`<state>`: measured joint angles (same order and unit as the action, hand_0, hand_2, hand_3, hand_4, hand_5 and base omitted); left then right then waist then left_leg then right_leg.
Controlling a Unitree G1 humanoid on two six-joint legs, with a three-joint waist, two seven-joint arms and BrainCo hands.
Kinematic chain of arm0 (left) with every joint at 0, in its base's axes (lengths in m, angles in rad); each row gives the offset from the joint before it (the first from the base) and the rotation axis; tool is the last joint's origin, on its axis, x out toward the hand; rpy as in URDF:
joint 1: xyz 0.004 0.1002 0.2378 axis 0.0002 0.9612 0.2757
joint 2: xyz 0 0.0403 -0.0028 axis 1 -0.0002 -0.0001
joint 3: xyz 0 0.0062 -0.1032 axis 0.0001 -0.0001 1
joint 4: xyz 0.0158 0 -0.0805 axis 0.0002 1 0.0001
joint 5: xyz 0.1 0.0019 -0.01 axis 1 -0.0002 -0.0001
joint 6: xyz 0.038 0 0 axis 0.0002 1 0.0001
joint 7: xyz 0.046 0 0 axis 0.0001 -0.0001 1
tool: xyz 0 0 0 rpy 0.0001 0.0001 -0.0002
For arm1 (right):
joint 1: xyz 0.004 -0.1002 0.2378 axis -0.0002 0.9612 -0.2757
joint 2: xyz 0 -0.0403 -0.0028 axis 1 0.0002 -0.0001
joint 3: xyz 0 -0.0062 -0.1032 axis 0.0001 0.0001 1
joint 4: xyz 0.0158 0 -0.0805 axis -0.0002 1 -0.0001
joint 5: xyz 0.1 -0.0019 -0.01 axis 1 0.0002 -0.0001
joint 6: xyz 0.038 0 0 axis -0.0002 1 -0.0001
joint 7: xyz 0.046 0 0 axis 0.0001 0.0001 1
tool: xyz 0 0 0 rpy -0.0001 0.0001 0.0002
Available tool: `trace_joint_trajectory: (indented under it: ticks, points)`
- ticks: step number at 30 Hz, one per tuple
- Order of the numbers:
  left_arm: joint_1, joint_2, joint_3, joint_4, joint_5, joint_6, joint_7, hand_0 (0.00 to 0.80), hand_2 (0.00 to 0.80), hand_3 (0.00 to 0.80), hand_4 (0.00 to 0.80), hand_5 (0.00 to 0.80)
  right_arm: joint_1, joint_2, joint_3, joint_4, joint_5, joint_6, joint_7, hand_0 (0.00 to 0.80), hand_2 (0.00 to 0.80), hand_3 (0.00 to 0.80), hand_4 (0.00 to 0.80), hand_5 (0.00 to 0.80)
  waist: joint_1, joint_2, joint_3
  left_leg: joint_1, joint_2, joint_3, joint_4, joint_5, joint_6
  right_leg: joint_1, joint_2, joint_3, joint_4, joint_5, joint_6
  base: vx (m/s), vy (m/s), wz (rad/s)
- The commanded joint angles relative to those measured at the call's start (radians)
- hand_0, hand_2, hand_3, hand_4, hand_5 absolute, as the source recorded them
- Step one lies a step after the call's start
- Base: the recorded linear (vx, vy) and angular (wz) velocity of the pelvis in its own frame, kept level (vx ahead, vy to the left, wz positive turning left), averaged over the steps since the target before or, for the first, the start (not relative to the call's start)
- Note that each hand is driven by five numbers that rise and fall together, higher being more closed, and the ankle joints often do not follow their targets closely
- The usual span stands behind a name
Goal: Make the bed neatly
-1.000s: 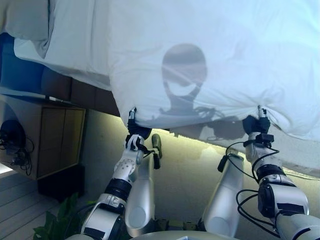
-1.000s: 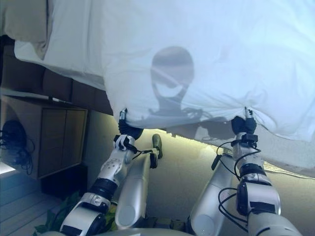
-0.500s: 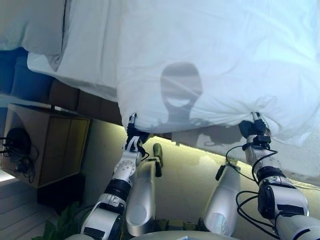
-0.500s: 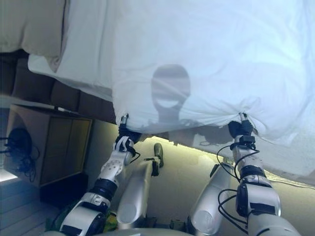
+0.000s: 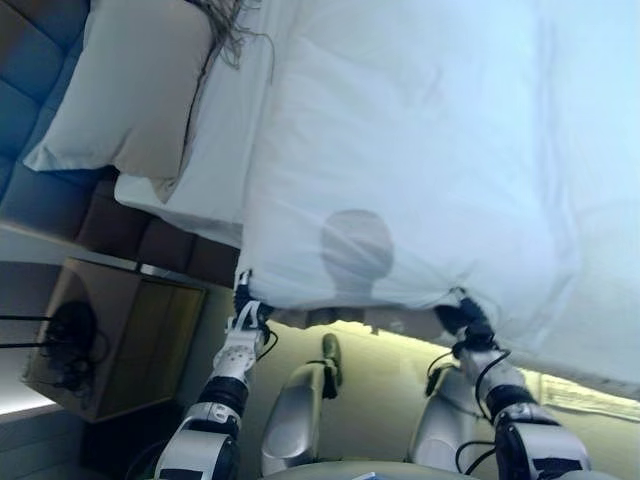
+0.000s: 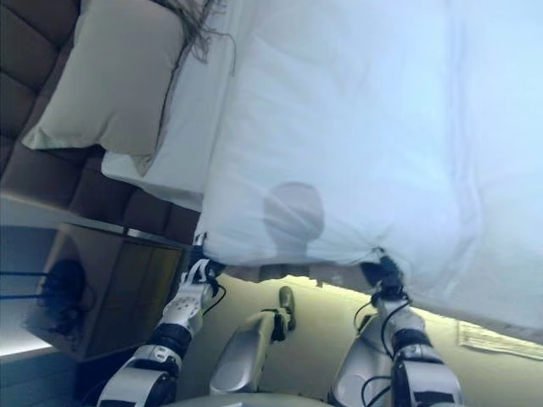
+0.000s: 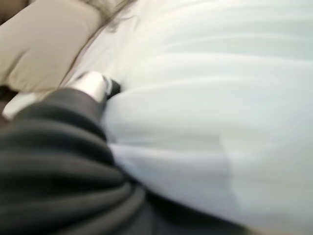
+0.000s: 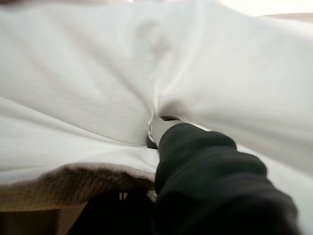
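Observation:
A white duvet [image 5: 420, 150] lies spread over the bed, its near edge bunched at two points. My left hand [image 5: 246, 310] grips the edge's left corner, where a silver finger [image 7: 93, 84] presses into the cloth. My right hand [image 5: 463, 322] pinches the edge further right, and the folds of the duvet [image 8: 98, 73] gather round its finger [image 8: 155, 131]. Both arms are stretched out ahead. A beige pillow [image 5: 130, 90] lies at the head of the bed, to the left of the duvet, on the white sheet [image 5: 215, 150].
A tufted headboard [image 5: 40, 60] runs along the left. A wooden nightstand [image 5: 120, 335] stands below it at lower left, with dark cables on its side. Dark strands [image 5: 230, 30] lie by the pillow's top corner. The bed's lit side [image 5: 380, 345] shows under the duvet edge.
The whole view has shifted, bringing the pillow and more of the bed into sight. Both arms have drawn back toward the body, still holding the duvet edge.

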<state>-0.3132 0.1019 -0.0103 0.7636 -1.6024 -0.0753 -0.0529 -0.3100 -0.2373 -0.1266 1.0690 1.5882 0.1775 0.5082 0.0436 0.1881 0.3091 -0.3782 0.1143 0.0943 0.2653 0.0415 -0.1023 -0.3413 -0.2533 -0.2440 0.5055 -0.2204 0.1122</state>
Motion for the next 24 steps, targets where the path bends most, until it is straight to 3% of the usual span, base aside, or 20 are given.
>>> trace_joint_trajectory:
  ticks: [1,2,4,5,8,9,10,11,13,14,16,18,20,22,24]
  points:
    - [-0.048,0.12,0.104,0.02,-0.046,-0.128,0.005,0.8,0.8,0.8,0.8,0.8,-0.023,0.001,0.058,-0.059,0.108,-0.066,0.013,0.8,0.8,0.8,0.8,0.8,0.002,-0.065,-0.021,-0.041,-0.085,0.008,0.027,0.089,0.02,0.079,0.094,-0.008,-0.104,0.102,-0.044,-0.104,-0.099,0.2]
    - [-0.043,0.12,0.106,0.019,-0.033,-0.135,0.012,0.8,0.8,0.8,0.8,0.8,-0.024,0.011,0.073,-0.102,0.096,-0.069,-0.029,0.8,0.8,0.8,0.8,0.8,0.004,-0.06,-0.017,-0.052,-0.054,0.001,0.049,0.136,0.004,0.083,0.093,-0.015,-0.111,0.11,-0.051,-0.122,-0.069,0.22]
    - [-0.027,0.117,0.104,0.006,-0.018,-0.137,0.023,0.8,0.8,0.8,0.8,0.8,-0.007,0.01,0.126,-0.204,0.106,-0.087,-0.095,0.8,0.8,0.8,0.8,0.8,-0.02,-0.068,0.0,-0.094,-0.023,-0.066,0.173,0.189,-0.036,0.095,0.101,0.025,-0.162,0.135,-0.07,-0.111,0.01,0.13]
    - [-0.013,0.114,0.098,0.007,-0.016,-0.141,0.016,0.8,0.8,0.8,0.8,0.8,0.0,0.013,0.134,-0.231,0.086,-0.09,-0.108,0.8,0.8,0.8,0.8,0.8,-0.032,-0.069,0.0,-0.098,0.011,-0.083,0.191,0.197,-0.039,0.089,0.098,0.041,-0.17,0.15,-0.072,-0.08,0.066,0.08]
    - [0.01,0.108,0.093,0.015,-0.023,-0.148,-0.001,0.8,0.8,0.8,0.8,0.8,0.021,0.009,0.145,-0.288,0.072,-0.097,-0.119,0.8,0.8,0.8,0.8,0.8,-0.055,-0.061,-0.012,-0.047,0.13,-0.114,0.131,0.23,-0.068,0.074,0.088,0.069,-0.143,0.136,-0.064,-0.019,0.167,-0.11]
    - [0.011,0.108,0.093,0.015,-0.024,-0.148,-0.002,0.8,0.8,0.8,0.8,0.8,0.022,0.008,0.145,-0.289,0.072,-0.097,-0.119,0.8,0.8,0.8,0.8,0.8,-0.055,-0.061,-0.012,-0.045,0.13,-0.113,0.129,0.231,-0.069,0.075,0.088,0.069,-0.142,0.135,-0.065,0.078,0.421,-0.47]
    - [0.029,0.101,0.111,0.044,-0.038,-0.128,-0.025,0.8,0.8,0.8,0.8,0.8,0.024,0.007,0.122,-0.287,0.047,-0.092,-0.122,0.8,0.8,0.8,0.8,0.8,-0.067,-0.043,-0.027,0.003,0.188,-0.148,0.071,0.258,-0.089,0.067,0.072,0.092,-0.099,0.11,-0.052,0.159,0.529,-0.31]
    - [0.044,0.093,0.12,0.054,-0.037,-0.118,-0.036,0.8,0.8,0.8,0.8,0.8,0.023,0.005,0.114,-0.29,0.032,-0.093,-0.136,0.8,0.8,0.8,0.8,0.8,-0.072,-0.031,-0.039,0.033,0.217,-0.17,0.034,0.269,-0.098,0.063,0.057,0.109,-0.08,0.103,-0.041,0.22,0.689,-0.12]
    - [0.079,0.07,0.118,0.056,-0.038,-0.108,-0.049,0.8,0.8,0.8,0.8,0.8,0.019,0.005,0.096,-0.292,-0.005,-0.097,-0.166,0.8,0.8,0.8,0.8,0.8,-0.076,-0.012,-0.057,0.089,0.234,-0.198,-0.028,0.27,-0.106,0.063,0.023,0.142,-0.062,0.097,-0.015,0.222,0.619,-0.03]
    - [0.105,0.055,0.114,0.055,-0.028,-0.098,-0.06,0.8,0.8,0.8,0.8,0.8,0.015,0.001,0.085,-0.296,-0.024,-0.102,-0.18,0.8,0.8,0.8,0.8,0.8,-0.077,0.0,-0.067,0.126,0.232,-0.21,-0.062,0.259,-0.109,0.061,-0.005,0.166,-0.06,0.101,0.005,0.216,0.703,-0.07]
    - [0.139,0.03,0.102,0.042,-0.009,-0.077,-0.074,0.8,0.8,0.8,0.8,0.8,0.015,-0.013,0.062,-0.31,-0.048,-0.112,-0.201,0.8,0.8,0.8,0.8,0.8,-0.081,0.022,-0.084,0.183,0.206,-0.188,-0.119,0.216,-0.111,0.063,-0.066,0.198,-0.076,0.124,0.048,0.172,0.655,-0.19]
    - [0.154,0.008,0.076,0.022,0.013,-0.042,-0.077,0.8,0.8,0.8,0.8,0.8,0.023,-0.043,0.035,-0.319,-0.045,-0.133,-0.206,0.8,0.8,0.8,0.8,0.8,-0.083,0.037,-0.097,0.193,0.151,-0.148,-0.122,0.142,-0.106,0.082,-0.153,0.222,-0.126,0.171,0.102,0.089,0.601,-0.2]
    - [0.152,-0.002,0.053,0.013,0.014,-0.034,-0.081,0.8,0.8,0.8,0.8,0.8,0.013,-0.065,0.018,-0.325,-0.044,-0.142,-0.216,0.8,0.8,0.8,0.8,0.8,-0.082,0.031,-0.1,0.17,0.085,-0.151,-0.074,0.066,-0.093,0.083,-0.231,0.249,-0.196,0.248,0.144,-0.026,0.473,0.2]
    - [0.136,0.004,0.04,-0.013,0.029,-0.028,-0.075,0.8,0.8,0.8,0.8,0.8,-0.008,-0.084,-0.005,-0.317,-0.06,-0.136,-0.236,0.8,0.8,0.8,0.8,0.8,-0.065,0.023,-0.1,0.15,0.027,-0.147,-0.048,0.024,-0.074,0.083,-0.306,0.243,-0.271,0.363,0.15,-0.056,0.36,0.27]
    - [0.127,0.027,0.043,-0.047,0.061,-0.016,-0.03,0.8,0.8,0.8,0.8,0.8,-0.009,-0.083,-0.016,-0.311,-0.05,-0.13,-0.232,0.8,0.8,0.8,0.8,0.8,-0.046,0.009,-0.098,0.151,-0.013,-0.116,-0.046,0.003,-0.049,0.061,-0.336,0.196,-0.286,0.429,0.15,-0.074,0.244,-0.11]
